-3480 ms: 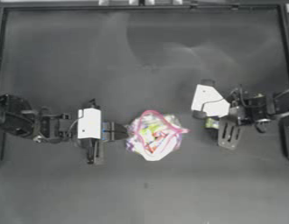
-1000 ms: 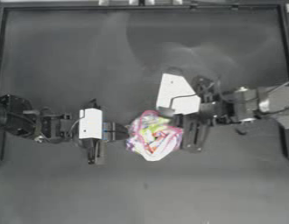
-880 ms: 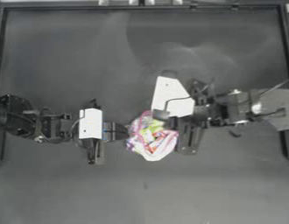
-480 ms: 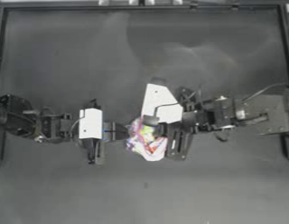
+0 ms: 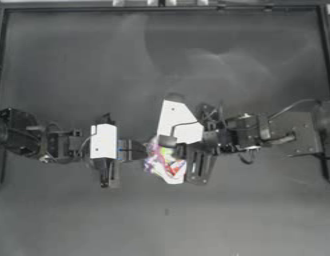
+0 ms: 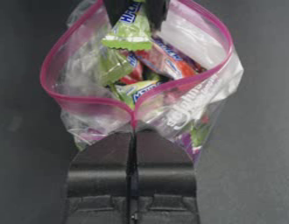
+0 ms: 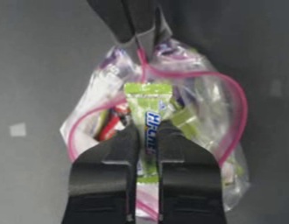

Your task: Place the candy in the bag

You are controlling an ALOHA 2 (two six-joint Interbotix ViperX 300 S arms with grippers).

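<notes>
The bag (image 6: pixel 188 100) is clear plastic with a pink-red strip along its mouth and colourful sweets inside. It lies mid-table (image 5: pixel 164 167) with its mouth gaping. My left gripper (image 6: pixel 134 131) is shut on the pink rim at the bag's left side (image 5: pixel 137 150). The candy (image 7: pixel 147 94), a pale yellow-green and white wrapped sweet, is pinched in my right gripper (image 7: pixel 148 129). That gripper hangs over the open mouth (image 5: pixel 169 149), the candy's free end reaching into the opening. The left wrist view shows the candy (image 6: pixel 130 33) just inside the pink rim.
A raised frame (image 5: pixel 161 7) edges the dark table. The right arm's white wrist housing (image 5: pixel 178 122) covers part of the bag from above. The left arm (image 5: pixel 34 142) stretches in from the left edge.
The right arm has swung left from the bag's right side to over its mouth, carrying the candy. The left gripper has kept its hold on the rim in place.
</notes>
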